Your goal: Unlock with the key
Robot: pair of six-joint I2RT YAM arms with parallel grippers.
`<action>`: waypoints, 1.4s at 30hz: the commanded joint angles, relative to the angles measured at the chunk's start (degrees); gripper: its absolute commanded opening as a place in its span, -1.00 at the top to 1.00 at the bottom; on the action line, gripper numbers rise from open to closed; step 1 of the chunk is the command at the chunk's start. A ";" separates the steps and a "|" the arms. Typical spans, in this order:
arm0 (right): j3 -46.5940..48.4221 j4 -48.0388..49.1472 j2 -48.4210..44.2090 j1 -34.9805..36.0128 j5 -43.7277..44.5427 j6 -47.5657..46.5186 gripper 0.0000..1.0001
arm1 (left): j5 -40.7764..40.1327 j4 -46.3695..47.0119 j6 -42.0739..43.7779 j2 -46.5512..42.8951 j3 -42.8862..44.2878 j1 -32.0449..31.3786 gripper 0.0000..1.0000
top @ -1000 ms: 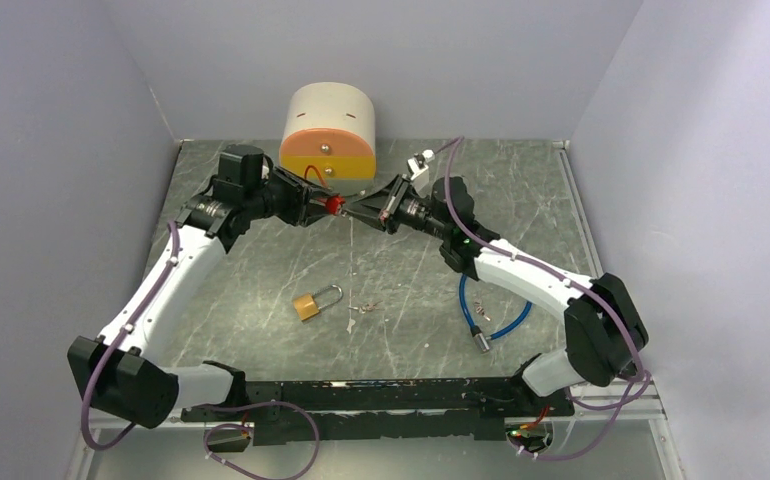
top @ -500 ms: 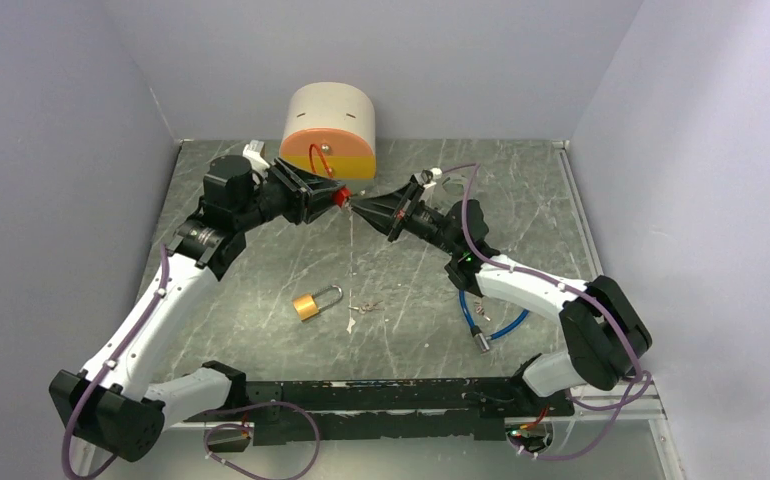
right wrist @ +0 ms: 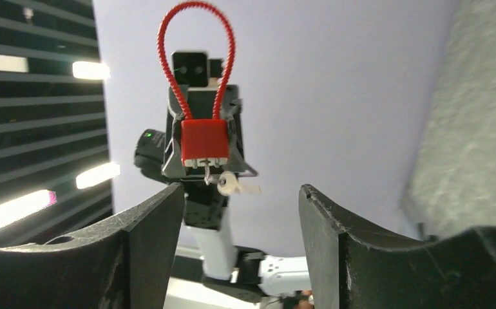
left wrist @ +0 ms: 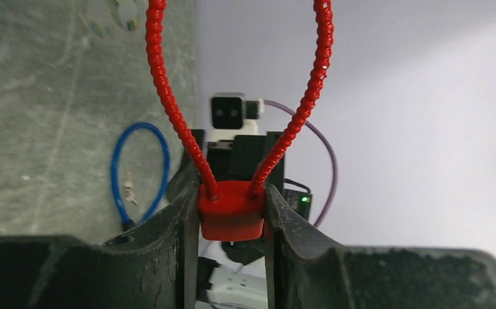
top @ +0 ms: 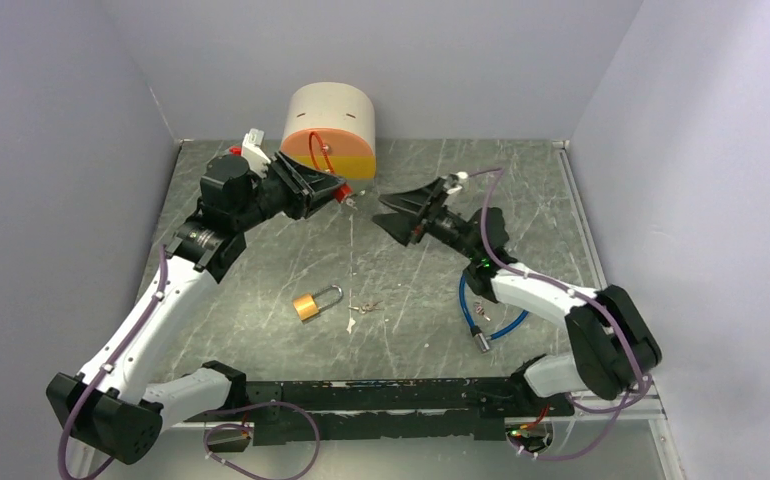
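Observation:
A red cable lock (top: 340,193) with a thin red loop (left wrist: 168,96) is held off the table, my left gripper (left wrist: 231,188) shut on its red body (left wrist: 231,210). In the right wrist view the lock (right wrist: 204,141) faces me. A thin metal shank sticks out of its underside, and a silver key (right wrist: 234,186) dangles there on a ring. My right gripper (right wrist: 240,188) is open and empty, a short way from the lock and level with it. From above, the right gripper (top: 397,213) stands to the right of the lock with a clear gap between them.
A brass padlock (top: 308,304) and a small bunch of keys (top: 362,308) lie mid-table. A blue cable lock (top: 492,318) lies under the right arm. A cream and orange drum (top: 329,130) stands at the back wall, just behind the left gripper. Walls close three sides.
My right gripper was shut at the lock's underside; it has opened and drawn back to the right. The key stays hanging from the lock. The left arm shifted the lock slightly up.

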 commanded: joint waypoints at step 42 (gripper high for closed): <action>41.73 -64.36 -4.48 3.04 19.20 -68.00 -0.45 | 21.47 35.95 60.10 4.78 -7.76 -0.53 0.95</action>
